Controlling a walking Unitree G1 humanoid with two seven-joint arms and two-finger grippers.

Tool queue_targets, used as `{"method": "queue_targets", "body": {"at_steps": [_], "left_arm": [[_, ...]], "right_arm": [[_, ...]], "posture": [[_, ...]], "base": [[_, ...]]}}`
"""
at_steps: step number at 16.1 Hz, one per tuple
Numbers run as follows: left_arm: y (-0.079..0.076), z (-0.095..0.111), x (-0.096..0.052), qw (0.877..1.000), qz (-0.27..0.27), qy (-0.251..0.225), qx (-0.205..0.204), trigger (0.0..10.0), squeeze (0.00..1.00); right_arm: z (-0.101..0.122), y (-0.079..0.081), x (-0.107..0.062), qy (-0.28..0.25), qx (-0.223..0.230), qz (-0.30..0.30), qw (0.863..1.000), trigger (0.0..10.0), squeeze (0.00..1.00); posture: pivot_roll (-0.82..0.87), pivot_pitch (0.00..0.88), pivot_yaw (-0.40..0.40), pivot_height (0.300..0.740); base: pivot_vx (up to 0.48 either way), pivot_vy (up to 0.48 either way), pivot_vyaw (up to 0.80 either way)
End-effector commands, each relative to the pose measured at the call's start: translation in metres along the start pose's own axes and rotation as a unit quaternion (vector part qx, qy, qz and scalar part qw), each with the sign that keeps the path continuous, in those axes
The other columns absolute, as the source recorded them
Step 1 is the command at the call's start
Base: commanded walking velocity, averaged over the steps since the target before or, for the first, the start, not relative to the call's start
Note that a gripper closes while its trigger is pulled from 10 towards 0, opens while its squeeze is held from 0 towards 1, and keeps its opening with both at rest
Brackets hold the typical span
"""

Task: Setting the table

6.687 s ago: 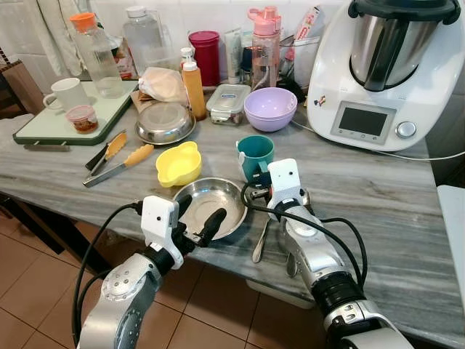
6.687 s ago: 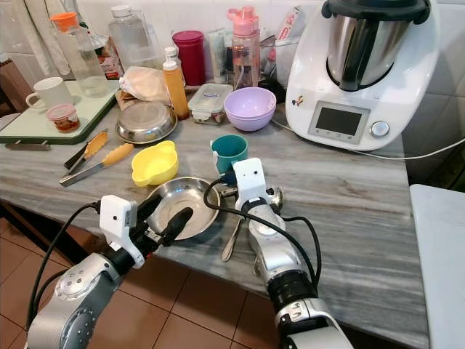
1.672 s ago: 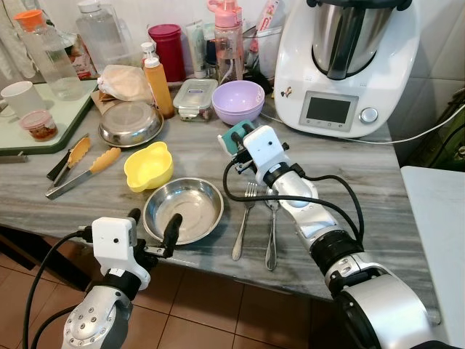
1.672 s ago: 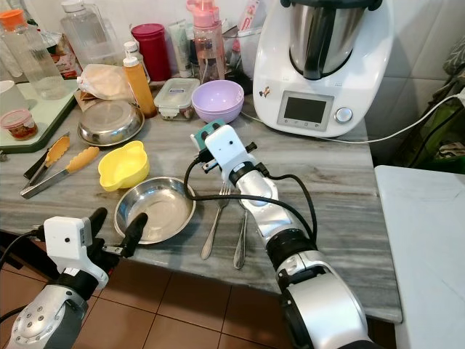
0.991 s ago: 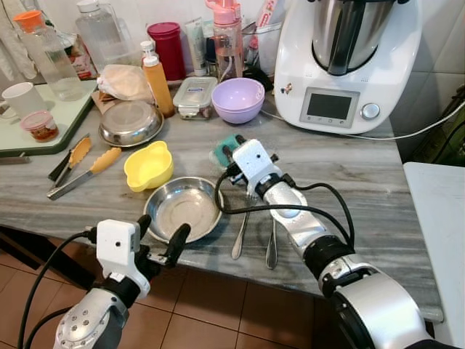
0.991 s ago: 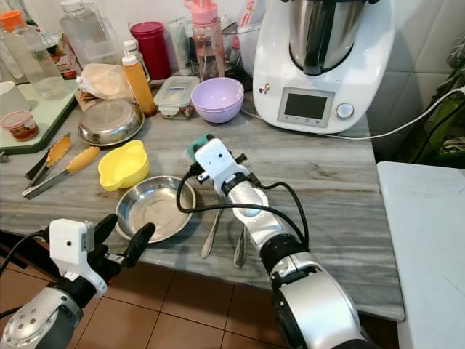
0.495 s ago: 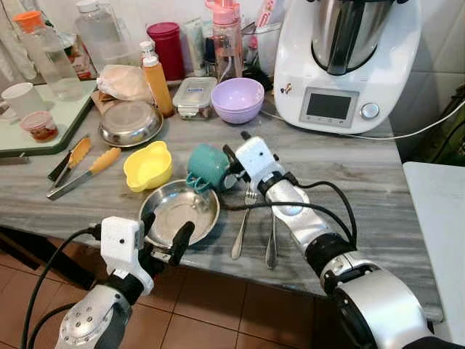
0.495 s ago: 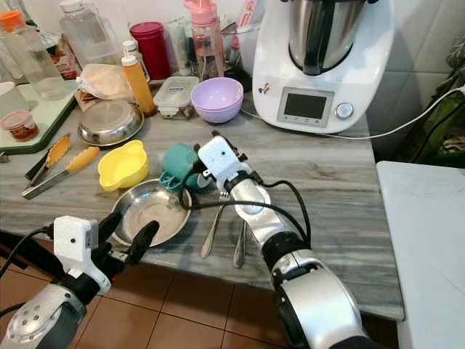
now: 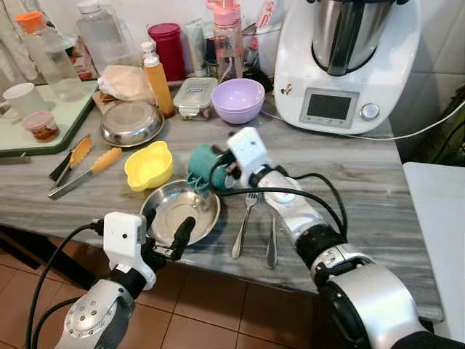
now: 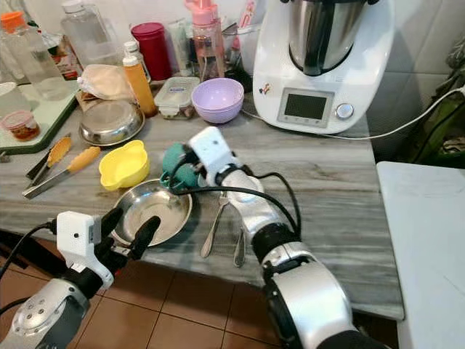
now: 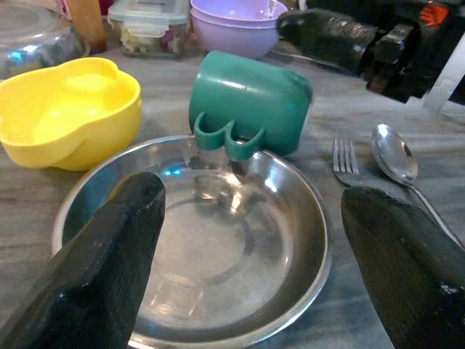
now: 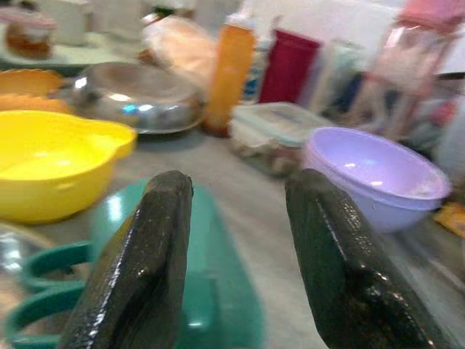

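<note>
A teal mug (image 9: 204, 166) lies on its side with its handle resting on the far rim of the steel plate (image 9: 182, 212). My right gripper (image 9: 220, 171) is just right of the mug, open, its fingers (image 12: 145, 269) apart above the mug (image 12: 196, 305). My left gripper (image 9: 166, 231) hangs at the table's near edge, open, its two fingers (image 11: 109, 262) spread on either side of the plate (image 11: 218, 254). A fork (image 9: 243, 218) and a spoon (image 9: 272, 234) lie side by side right of the plate.
A yellow bowl (image 9: 149, 166) sits left of the plate, tongs (image 9: 81, 173) further left. Behind are a steel dish (image 9: 131, 123), an orange bottle (image 9: 157, 80), a lidded box (image 9: 195, 96), a purple bowl (image 9: 238, 99) and a white kitchen machine (image 9: 341, 65) with its cable (image 9: 421, 129).
Earlier the mug went from upright behind my right gripper to lying on its side at the plate's rim. The right wrist shifted left. My left gripper stayed put.
</note>
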State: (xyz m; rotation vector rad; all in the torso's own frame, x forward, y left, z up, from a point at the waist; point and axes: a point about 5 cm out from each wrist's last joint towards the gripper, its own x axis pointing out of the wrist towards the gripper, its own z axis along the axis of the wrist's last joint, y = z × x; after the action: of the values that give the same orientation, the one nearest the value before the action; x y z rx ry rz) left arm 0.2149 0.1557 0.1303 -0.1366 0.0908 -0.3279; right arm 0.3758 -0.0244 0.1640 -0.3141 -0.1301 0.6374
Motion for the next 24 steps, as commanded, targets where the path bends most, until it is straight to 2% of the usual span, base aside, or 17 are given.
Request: {"method": "queue_targets", "body": {"at_steps": [1, 6, 10, 13, 16, 19, 24], "left_arm": [[0.001, -0.002, 0.002, 1.000, 0.003, 0.004, 0.003, 10.0, 0.00], [0.000, -0.003, 0.004, 1.000, 0.004, 0.003, 0.000, 10.0, 0.00], [0.000, -0.005, 0.005, 1.000, 0.004, 0.004, -0.002, 10.0, 0.00], [-0.001, -0.006, 0.006, 1.000, 0.002, 0.005, -0.003, 10.0, 0.00], [-0.002, -0.007, 0.007, 1.000, -0.001, 0.008, -0.008, 10.0, 0.00], [-0.005, -0.009, 0.008, 1.000, -0.009, 0.012, -0.023, 10.0, 0.00], [-0.012, -0.007, 0.008, 0.998, -0.046, 0.013, -0.050, 10.0, 0.00]], "right_arm": [[0.012, 0.006, 0.008, 0.000, -0.004, 0.034, 0.999, 10.0, 0.00], [0.019, 0.011, 0.012, 0.017, -0.011, 0.080, 0.997, 10.0, 0.00], [0.021, 0.033, 0.013, 0.024, -0.019, 0.130, 0.991, 10.0, 0.00], [0.015, 0.045, 0.011, 0.039, -0.049, 0.137, 0.989, 10.0, 0.00], [-0.001, 0.055, 0.006, 0.073, -0.079, 0.129, 0.986, 10.0, 0.00], [-0.015, 0.059, -0.001, 0.094, -0.101, 0.119, 0.983, 10.0, 0.00], [-0.026, 0.059, -0.007, 0.100, -0.179, 0.106, 0.973, 10.0, 0.00]], "posture": [[-0.01, 0.036, 0.098, 0.740], [-0.02, 0.031, 0.092, 0.740], [-0.02, 0.030, 0.089, 0.740], [-0.02, 0.030, 0.089, 0.740], [-0.03, 0.028, 0.088, 0.740], [-0.03, 0.027, 0.090, 0.740], [-0.03, 0.027, 0.095, 0.740]], "base": [[0.000, 0.000, 0.00], [0.000, 0.000, 0.00], [0.000, 0.000, 0.00], [0.000, 0.000, 0.00], [0.000, 0.000, 0.00], [0.000, 0.000, 0.00], [0.000, 0.000, 0.00]]}}
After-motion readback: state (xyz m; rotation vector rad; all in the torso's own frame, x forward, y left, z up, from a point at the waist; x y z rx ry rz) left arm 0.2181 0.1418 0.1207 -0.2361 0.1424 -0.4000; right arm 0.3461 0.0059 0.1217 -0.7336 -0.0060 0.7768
